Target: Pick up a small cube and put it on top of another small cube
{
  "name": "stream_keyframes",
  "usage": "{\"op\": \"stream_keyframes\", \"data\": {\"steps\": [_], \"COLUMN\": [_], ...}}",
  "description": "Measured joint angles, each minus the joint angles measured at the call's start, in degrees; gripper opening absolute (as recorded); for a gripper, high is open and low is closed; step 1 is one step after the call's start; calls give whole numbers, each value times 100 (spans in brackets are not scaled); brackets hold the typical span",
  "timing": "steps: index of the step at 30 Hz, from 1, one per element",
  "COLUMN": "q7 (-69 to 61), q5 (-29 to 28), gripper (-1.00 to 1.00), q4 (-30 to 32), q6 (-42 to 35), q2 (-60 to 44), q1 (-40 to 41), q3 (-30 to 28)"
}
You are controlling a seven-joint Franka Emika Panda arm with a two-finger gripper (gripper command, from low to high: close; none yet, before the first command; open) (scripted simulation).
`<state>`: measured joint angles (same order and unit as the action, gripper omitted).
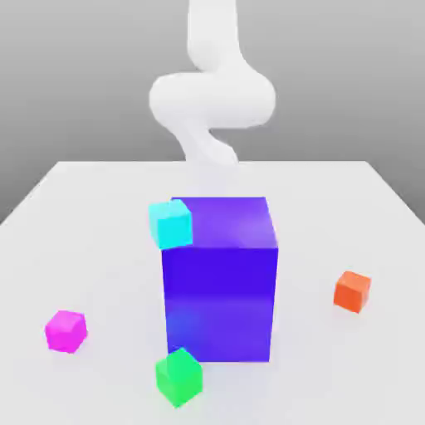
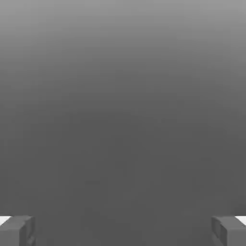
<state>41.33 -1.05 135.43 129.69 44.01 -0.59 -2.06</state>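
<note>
Several small cubes show in the exterior view. A cyan cube point(image 1: 171, 223) sits at the upper left corner of a big blue block point(image 1: 221, 282); whether it rests on the block or beside it I cannot tell. On the table lie a magenta cube point(image 1: 66, 330) at the exterior view's left, a green cube point(image 1: 178, 377) in front of the block, and an orange cube point(image 1: 353, 290) at the right. My gripper point(image 2: 123, 231) is open, its fingertips point(image 2: 17, 230) wide apart with nothing between them, facing plain grey. The white arm point(image 1: 212, 95) rises behind the block.
The big blue block stands in the middle of the white table point(image 1: 100, 207), taller than every small cube and between them. The table's far edge runs behind the arm's base.
</note>
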Motion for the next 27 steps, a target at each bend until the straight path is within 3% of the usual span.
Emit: {"op": "stream_keyframes", "data": {"steps": [7, 11, 12, 19, 24, 27], "q7": [-1581, -2143, -2201, -2270, -2285, -2795], "q5": [-379, -580, -609, -584, -546, -462], "gripper": [0, 0, -100, -100, -100, -100], "q4": [1258, 2007, 2167, 2227, 1770, 1626], "q6": [-718, -199, 53, 113, -824, -589], "q2": [-678, -1399, -1586, -1664, -1152, -1379], "q1": [-146, -155, -156, -141, -35, -259], "q3": [-669, -941, -987, -992, -951, -1020]}}
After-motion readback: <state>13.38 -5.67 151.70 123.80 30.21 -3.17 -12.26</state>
